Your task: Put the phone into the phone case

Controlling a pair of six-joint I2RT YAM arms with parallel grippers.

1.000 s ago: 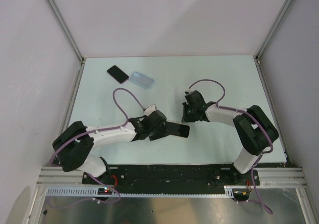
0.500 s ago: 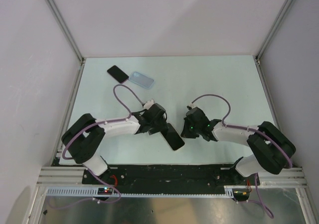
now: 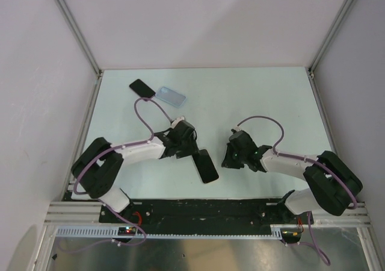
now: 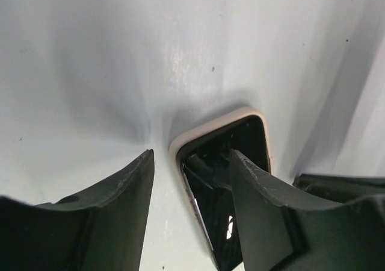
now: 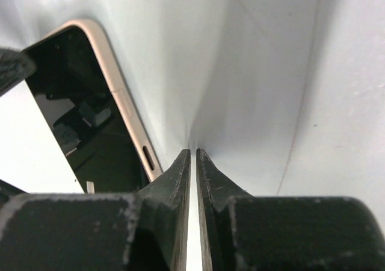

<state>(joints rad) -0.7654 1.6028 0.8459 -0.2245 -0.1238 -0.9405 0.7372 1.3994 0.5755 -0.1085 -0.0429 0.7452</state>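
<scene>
The phone (image 3: pixel 208 166), a black slab with a pale gold rim, lies flat on the table near the front, between my two grippers. My left gripper (image 3: pixel 194 153) is open. In the left wrist view (image 4: pixel 191 156) the phone's (image 4: pixel 240 143) corner shows between the fingers, with the right finger (image 4: pixel 264 211) over its screen. My right gripper (image 3: pixel 226 161) is shut and empty, with its tips (image 5: pixel 192 152) down on the table just right of the phone's (image 5: pixel 78 102) long edge. The light blue phone case (image 3: pixel 171 96) lies at the back left, far from both grippers.
A second black slab (image 3: pixel 142 89) lies at the back left, next to the case. White walls and metal posts enclose the table (image 3: pixel 264 96). A purple cable loops over each arm.
My left gripper swung the phone round from pointing right to pointing toward the front, and the phone now lies on the table. My right arm came forward beside it.
</scene>
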